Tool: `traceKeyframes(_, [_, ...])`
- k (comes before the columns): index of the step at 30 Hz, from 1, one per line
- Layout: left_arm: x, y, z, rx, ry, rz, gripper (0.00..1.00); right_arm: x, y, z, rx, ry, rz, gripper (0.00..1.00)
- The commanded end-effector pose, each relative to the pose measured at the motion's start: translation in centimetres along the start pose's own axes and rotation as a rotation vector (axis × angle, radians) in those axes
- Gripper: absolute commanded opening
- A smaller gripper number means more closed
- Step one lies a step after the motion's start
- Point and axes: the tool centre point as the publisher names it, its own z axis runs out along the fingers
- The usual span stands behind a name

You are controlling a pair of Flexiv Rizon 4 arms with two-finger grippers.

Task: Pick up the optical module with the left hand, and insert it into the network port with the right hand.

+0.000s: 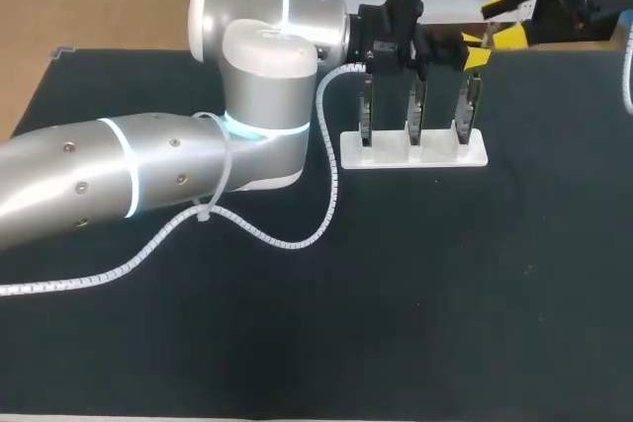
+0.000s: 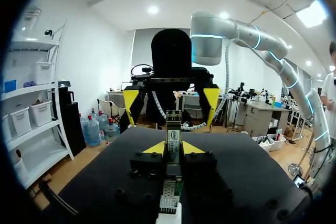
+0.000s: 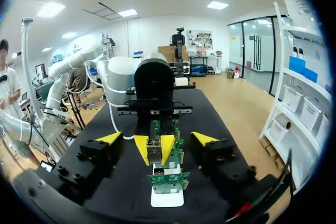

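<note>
The optical module (image 2: 173,139), a slim metal piece with a label, sticks out upright between the fingers of my left gripper (image 2: 174,148), which is shut on it. Facing it, my right gripper (image 3: 157,138) stands open, one yellow tip to either side of the module (image 3: 154,151) and clear of it. In the head view both grippers meet above the far right board: left gripper (image 1: 475,49), right gripper (image 1: 504,19). Under them a green board with a metal network port (image 2: 169,188) stands in a white stand (image 1: 413,152).
The white stand holds three upright green boards (image 1: 415,111) in a row at the back middle of the black table (image 1: 445,294). A white spiral-wrapped cable (image 1: 297,240) trails from my left arm across the mat at the left.
</note>
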Motion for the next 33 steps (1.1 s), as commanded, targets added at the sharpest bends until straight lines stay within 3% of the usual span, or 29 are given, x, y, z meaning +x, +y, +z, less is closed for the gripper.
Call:
traceKeyframes(1, [0.00, -0.16, -0.07, -0.005, -0.001, 0.001, 0.00, -0.01, -0.19, 0.04, -0.002, -0.002, -0.001, 0.00])
traceKeyframes(21, [0.00, -0.16, -0.07, -0.005, -0.001, 0.001, 0.00, 0.05, -0.42, 0.19, -0.001, -0.001, 0.001, 0.00])
traceKeyframes(22, [0.00, -0.16, -0.07, -0.005, -0.001, 0.001, 0.35, 0.05, -0.43, 0.19, 0.000, -0.001, 0.001, 0.00])
traceKeyframes(23, [0.00, -0.16, -0.07, -0.005, -0.001, 0.001, 1.00, 0.05, -0.43, 0.20, 0.001, -0.001, 0.001, 0.00])
traceKeyframes(33, [0.00, -0.16, -0.07, -0.005, -0.001, 0.001, 1.00, -0.16, -0.53, 0.45, 0.008, -0.003, -0.003, 0.00])
